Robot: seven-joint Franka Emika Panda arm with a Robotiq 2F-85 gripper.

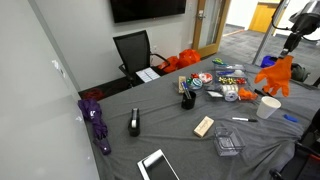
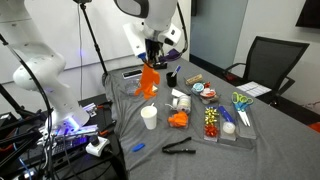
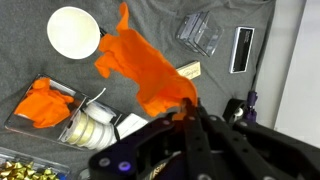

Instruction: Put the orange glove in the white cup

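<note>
My gripper is shut on the orange glove, which hangs from it above the grey table. The glove shows in both exterior views, dangling well above the tabletop. The white cup stands upright and empty on the table, in the wrist view at the top left, a little to the side of the glove's fingers. In the exterior views the cup stands below the hanging glove, near the table's edge.
A second orange glove lies in a clear tray beside a roll of tape. A clear plastic box, a black device, a wooden block, a tablet and a purple umbrella are on the table.
</note>
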